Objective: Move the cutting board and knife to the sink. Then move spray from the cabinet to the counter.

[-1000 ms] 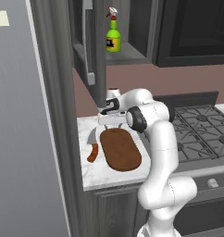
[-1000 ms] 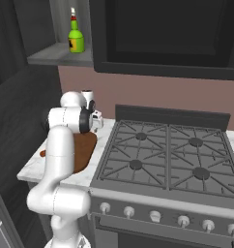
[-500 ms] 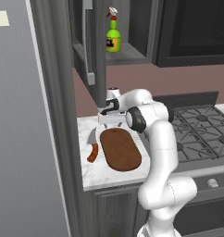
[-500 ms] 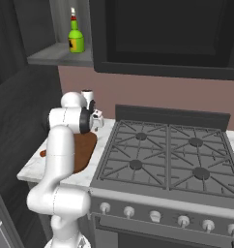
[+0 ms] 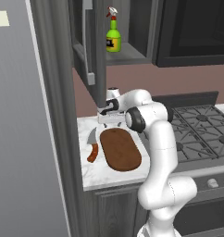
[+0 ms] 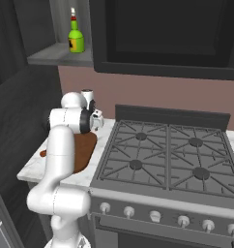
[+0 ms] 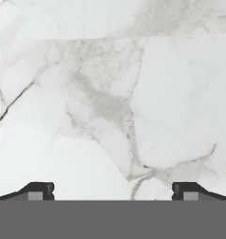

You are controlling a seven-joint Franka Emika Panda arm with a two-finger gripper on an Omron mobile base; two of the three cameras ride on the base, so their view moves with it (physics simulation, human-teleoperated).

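The dark reddish-brown cutting board [image 5: 119,149] lies flat on the white marble counter [image 5: 109,177], with the knife [image 5: 92,147] just left of it, orange handle toward the front. Behind the board's far end my gripper [image 5: 108,122] points down at the counter. In the hand view it [image 7: 112,191] is open over bare marble [image 7: 110,102], with nothing between its fingertips [image 7: 38,190]. The lime-green spray [image 5: 113,37] stands on the shelf of the open cabinet [image 5: 132,58] above. The right base view also shows the spray [image 6: 76,39] and the board [image 6: 85,147]. The sink is out of view.
The cabinet door [image 5: 91,46] hangs open just above and left of my hand. A grey gas stovetop [image 5: 202,134] adjoins the counter on the right, under a black microwave-like unit [image 5: 197,28]. A tall grey panel [image 5: 21,139] walls off the left side.
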